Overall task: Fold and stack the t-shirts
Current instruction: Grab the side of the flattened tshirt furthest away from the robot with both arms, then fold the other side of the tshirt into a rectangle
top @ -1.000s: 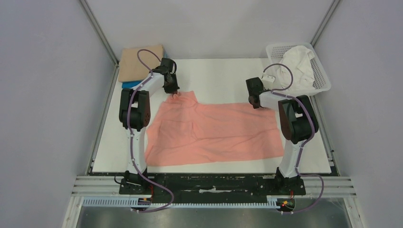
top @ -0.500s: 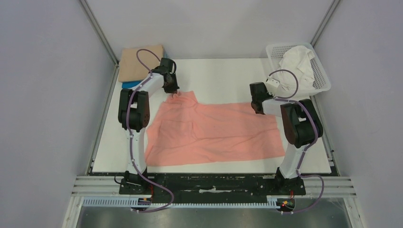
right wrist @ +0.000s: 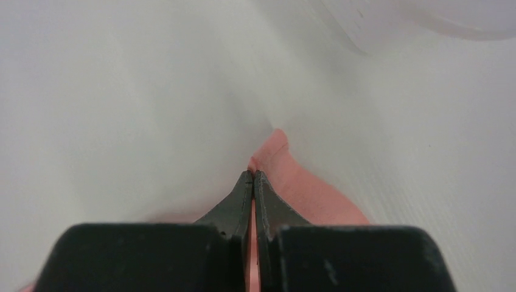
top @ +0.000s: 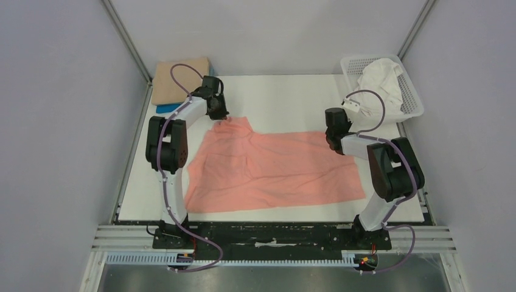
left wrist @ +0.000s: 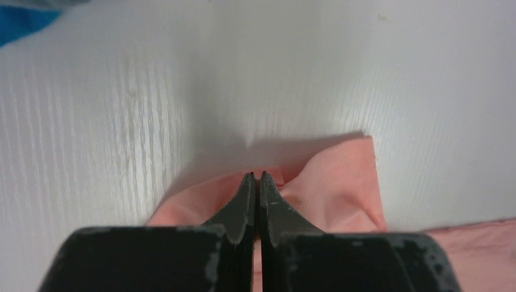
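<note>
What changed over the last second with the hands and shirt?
The right hand drifted right and down in the top view, shut on the far edge of the salmon-pink shirt. The left hand stayed at its far left corner, also shut; the shirt barely shifted.

Your white table [top: 286,97] carries the salmon-pink t-shirt [top: 274,170] spread across its middle, the blue t-shirt [top: 165,108] at its far-left corner, the basket [top: 414,96] far right.

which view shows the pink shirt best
Top external: the pink shirt lies spread on the table, nearly all of it in view. The left wrist view shows only a corner pinched in the left gripper; the right wrist view shows only a corner pinched in the right gripper.
</note>
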`<state>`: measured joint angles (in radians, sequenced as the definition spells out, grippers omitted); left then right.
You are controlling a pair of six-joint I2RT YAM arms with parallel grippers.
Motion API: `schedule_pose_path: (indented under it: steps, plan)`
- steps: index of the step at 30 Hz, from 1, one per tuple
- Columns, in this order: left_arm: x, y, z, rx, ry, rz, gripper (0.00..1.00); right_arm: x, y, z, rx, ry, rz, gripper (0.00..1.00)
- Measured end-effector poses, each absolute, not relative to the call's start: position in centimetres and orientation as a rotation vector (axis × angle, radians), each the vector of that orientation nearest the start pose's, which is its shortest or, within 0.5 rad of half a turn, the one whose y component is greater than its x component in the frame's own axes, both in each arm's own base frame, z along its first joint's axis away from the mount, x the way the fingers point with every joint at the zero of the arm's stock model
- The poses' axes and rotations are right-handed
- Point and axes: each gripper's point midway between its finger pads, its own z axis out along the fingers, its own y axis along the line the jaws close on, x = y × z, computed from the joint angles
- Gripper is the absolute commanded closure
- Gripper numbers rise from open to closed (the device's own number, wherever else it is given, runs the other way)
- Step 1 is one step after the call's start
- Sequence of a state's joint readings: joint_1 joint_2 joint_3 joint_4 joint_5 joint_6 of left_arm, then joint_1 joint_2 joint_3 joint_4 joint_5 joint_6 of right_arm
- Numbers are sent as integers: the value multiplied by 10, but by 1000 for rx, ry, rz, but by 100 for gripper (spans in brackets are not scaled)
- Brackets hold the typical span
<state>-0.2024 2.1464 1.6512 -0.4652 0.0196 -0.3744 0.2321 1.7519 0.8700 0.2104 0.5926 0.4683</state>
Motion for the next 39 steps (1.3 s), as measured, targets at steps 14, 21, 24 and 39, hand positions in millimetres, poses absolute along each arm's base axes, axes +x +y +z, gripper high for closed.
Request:
schedule_pose_path:
  steps: [14, 21, 24, 39]
  plan:
    - [415, -141, 59, -161, 2515, -370, 98, 375, 42, 68, 411, 2043, -188, 100]
    - [364, -145, 80, -121, 2452, -329, 98, 349, 33, 90, 384, 1985, -206, 100]
    - [341, -145, 90, -117, 2412, -313, 98, 340, 29, 96, 368, 1972, -214, 100]
    - [254, -137, 114, -175, 2312, -280, 98, 323, 13, 101, 345, 1973, -313, 100]
